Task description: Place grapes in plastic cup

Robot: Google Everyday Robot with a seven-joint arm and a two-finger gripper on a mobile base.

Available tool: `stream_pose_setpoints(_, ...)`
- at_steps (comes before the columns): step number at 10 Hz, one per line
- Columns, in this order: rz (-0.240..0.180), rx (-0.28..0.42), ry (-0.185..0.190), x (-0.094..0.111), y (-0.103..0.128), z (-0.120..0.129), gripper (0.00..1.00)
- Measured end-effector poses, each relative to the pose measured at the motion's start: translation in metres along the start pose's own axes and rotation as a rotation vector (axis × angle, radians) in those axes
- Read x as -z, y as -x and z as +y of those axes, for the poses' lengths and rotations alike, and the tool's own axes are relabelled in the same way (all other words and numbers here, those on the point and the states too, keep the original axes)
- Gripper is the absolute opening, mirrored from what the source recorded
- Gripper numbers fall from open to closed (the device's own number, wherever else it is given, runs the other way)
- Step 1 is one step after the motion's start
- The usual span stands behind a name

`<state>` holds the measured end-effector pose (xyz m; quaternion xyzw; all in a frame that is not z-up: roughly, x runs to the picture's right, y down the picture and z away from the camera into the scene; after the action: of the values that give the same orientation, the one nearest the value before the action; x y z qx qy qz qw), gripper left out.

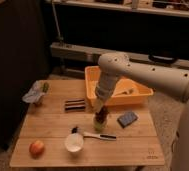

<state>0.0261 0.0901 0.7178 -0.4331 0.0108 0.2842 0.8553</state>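
The light-green plastic cup [99, 126] stands near the middle of the wooden table [53, 125]. The dark grapes [101, 117] sit right at the cup's mouth, directly under my gripper [100, 111]. The gripper points straight down from the white arm that reaches in from the right. Whether the grapes rest in the cup or hang just above its rim cannot be told.
A yellow bin [140, 94] stands behind the cup and a blue sponge [127, 119] lies to its right. In front lie a white-handled utensil [95, 135], a white cup [74, 142] and an apple [36, 147]. A dark bar [75, 105] and a crumpled bag [35, 93] are at the left.
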Motion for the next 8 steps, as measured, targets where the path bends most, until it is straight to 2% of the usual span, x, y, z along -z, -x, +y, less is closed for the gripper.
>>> stream_pose_setpoints(8,0.018,0.003,0.015,-0.012,0.0,0.001,0.0)
